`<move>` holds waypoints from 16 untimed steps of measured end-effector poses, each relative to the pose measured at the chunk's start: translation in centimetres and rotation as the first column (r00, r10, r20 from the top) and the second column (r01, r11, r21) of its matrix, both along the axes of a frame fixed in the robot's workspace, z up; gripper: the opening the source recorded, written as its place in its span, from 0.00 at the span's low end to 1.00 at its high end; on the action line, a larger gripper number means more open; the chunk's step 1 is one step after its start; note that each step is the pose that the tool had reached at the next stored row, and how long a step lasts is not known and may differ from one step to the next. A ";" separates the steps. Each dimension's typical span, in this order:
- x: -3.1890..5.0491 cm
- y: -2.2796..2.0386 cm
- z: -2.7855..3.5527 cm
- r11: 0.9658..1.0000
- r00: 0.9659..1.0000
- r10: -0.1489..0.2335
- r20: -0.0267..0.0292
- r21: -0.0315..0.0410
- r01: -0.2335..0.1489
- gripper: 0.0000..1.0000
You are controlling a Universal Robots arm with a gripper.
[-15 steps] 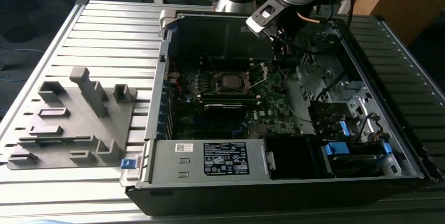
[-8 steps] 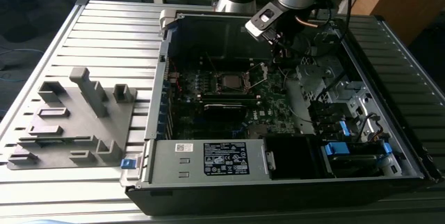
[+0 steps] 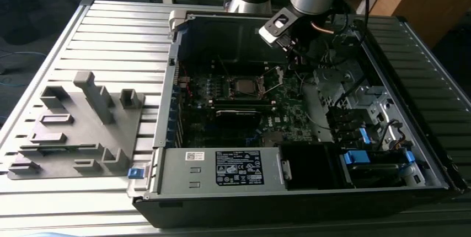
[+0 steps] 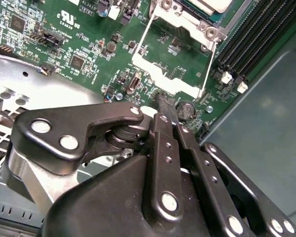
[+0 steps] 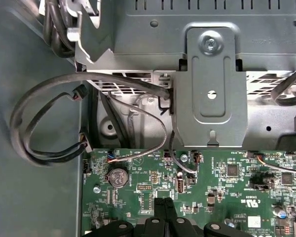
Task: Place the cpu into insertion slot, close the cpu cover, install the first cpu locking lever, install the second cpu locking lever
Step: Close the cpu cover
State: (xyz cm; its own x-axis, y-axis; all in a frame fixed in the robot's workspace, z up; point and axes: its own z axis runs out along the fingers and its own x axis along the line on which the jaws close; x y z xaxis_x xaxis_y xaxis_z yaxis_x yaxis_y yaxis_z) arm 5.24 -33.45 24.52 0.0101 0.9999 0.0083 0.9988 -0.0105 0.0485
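My gripper (image 4: 164, 102), fingers pressed together, hangs just off the open cpu cover (image 4: 175, 84) edge, two o'clock from the insertion slot (image 3: 244, 86) in the exterior view, cables (image 3: 335, 55) close at three

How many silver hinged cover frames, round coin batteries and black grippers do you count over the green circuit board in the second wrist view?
Silver hinged metal cpu cover frame: 1
Round flat coin battery: 1
Black metal gripper: 1
Total: 3
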 end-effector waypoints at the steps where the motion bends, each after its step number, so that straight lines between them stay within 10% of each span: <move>1: 0.00 0.00 -0.11 1.000 1.000 0.000 0.000 0.000 0.000 0.11; 16: -0.22 0.00 -0.60 1.000 1.000 0.000 0.002 -0.004 0.000 0.11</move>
